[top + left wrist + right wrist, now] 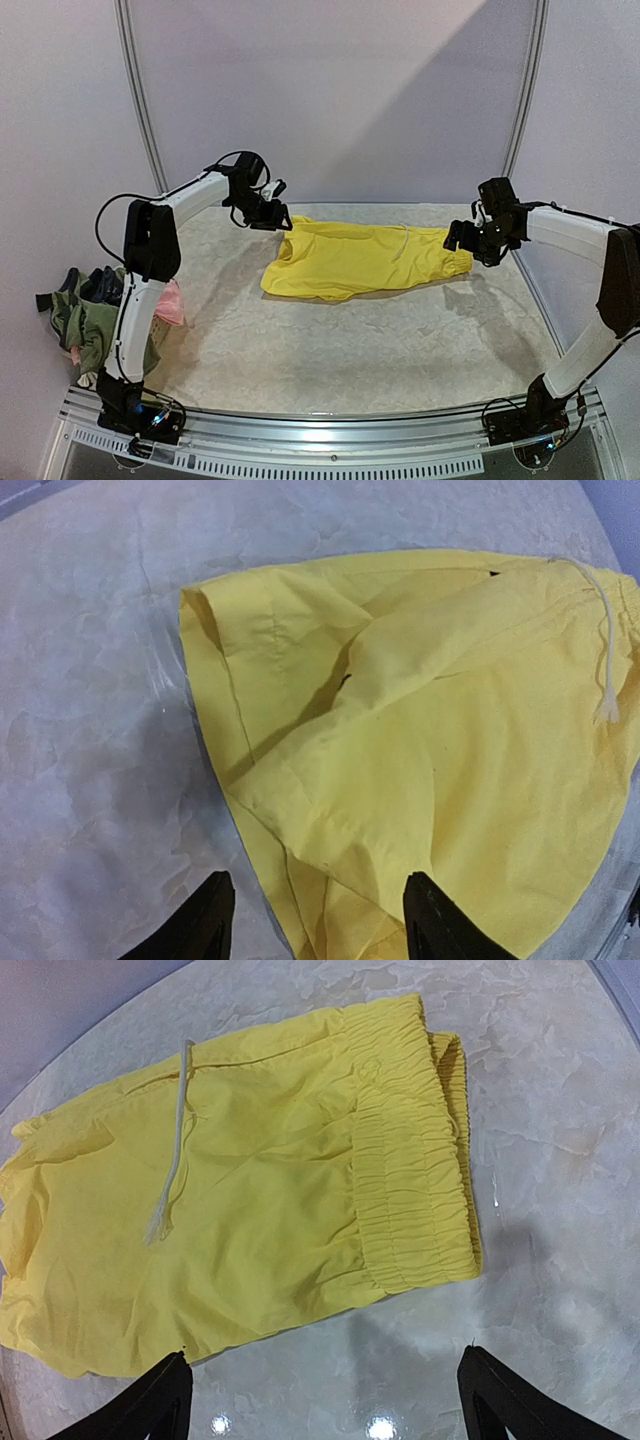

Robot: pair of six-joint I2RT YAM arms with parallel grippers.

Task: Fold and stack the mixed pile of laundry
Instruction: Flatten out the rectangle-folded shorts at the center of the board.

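Nearest the top camera, the two arm bases point(135, 410) point(530, 420) sat on the metal rail point(330, 435) at 6 o'clock, and the pale counter point(350, 340) stretched away from them. The yellow drawstring shorts point(360, 260) lay spread flat toward 12 o'clock, running from 9 to 3. The left gripper point(272, 215) hung over their 9 o'clock end and the right gripper point(460, 238) just beside their 3 o'clock end. The rest of the laundry pile point(90, 320) was heaped at the counter's 9 o'clock edge, well apart from the shorts, a pink piece point(170, 303) showing next to an olive-green piece point(95, 335). In the left wrist view, the left gripper point(318, 920) stood partly open at 6 o'clock with nothing clamped; a leg hem of the shorts point(430, 750) lay below the gap, and the white drawstring point(605, 650) trailed at 3 o'clock. In the right wrist view, the right gripper point(325, 1400) was spread wide and held nothing, with only bare counter point(560, 1160) between its fingers. The shorts point(250, 1200) lay just beyond toward 12 o'clock, their gathered waistband point(410, 1150) on the 2 o'clock side and the drawstring point(175, 1150) toward 10 o'clock.
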